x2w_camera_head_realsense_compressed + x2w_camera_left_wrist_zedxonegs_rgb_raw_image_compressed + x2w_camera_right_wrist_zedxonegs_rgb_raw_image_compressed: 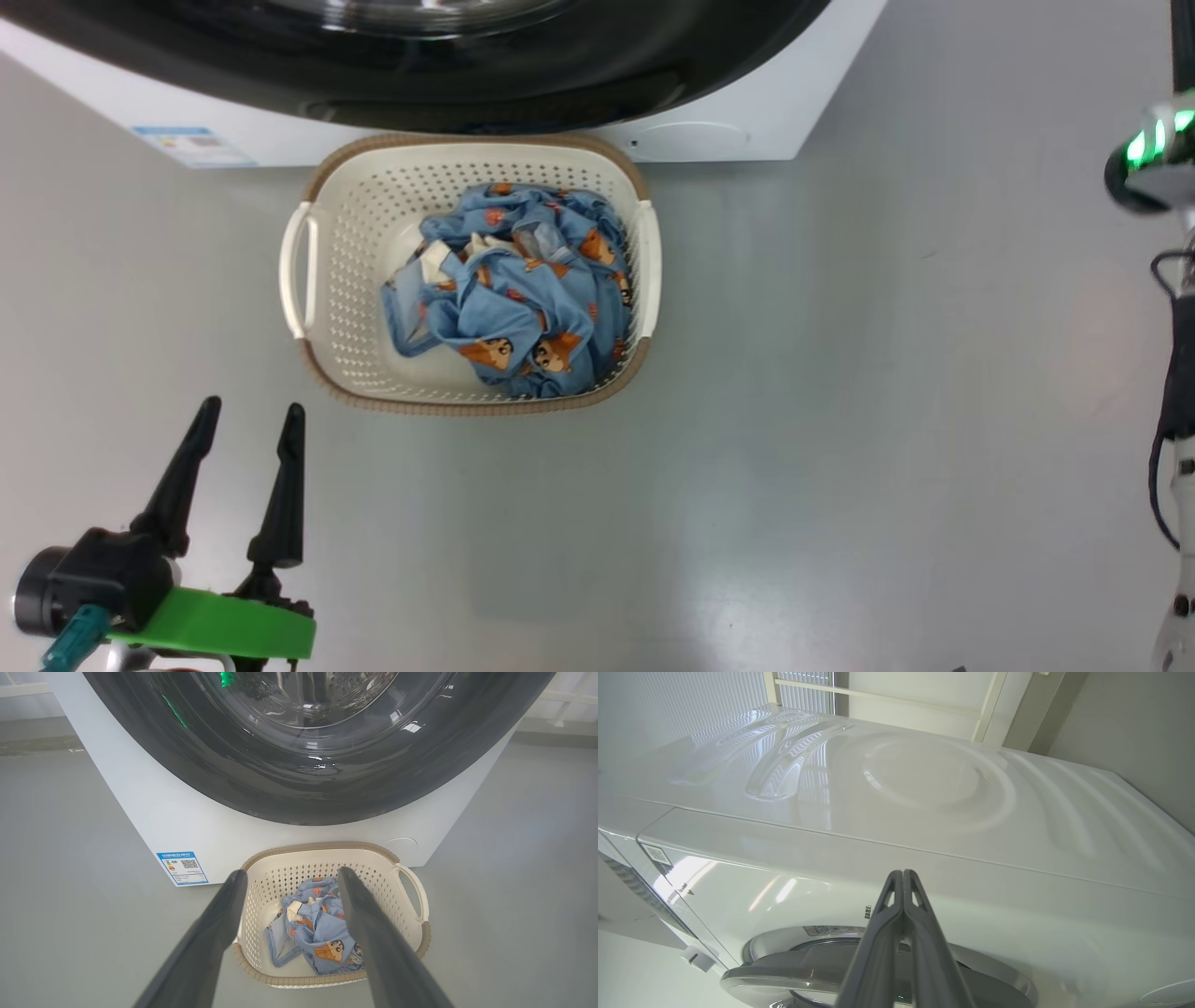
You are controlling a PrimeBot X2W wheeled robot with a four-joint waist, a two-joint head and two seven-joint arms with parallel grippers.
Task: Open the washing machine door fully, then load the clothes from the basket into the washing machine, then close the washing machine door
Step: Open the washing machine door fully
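One basket point(345, 233) on floor point(840, 420) beside one washing machine point(728, 121) | one bundle of clothes point(523, 289) inside | left gripper point(254, 405) spread wide, empty | right gripper point(902, 873) pinched closed, empty

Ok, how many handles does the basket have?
2 on the basket: left handle at its left end, right handle at its right end. None looks hidden.

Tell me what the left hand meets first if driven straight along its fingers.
Probably the washing machine, at its round door: the open left hand points nearly level, above the basket. Depth is unclear.
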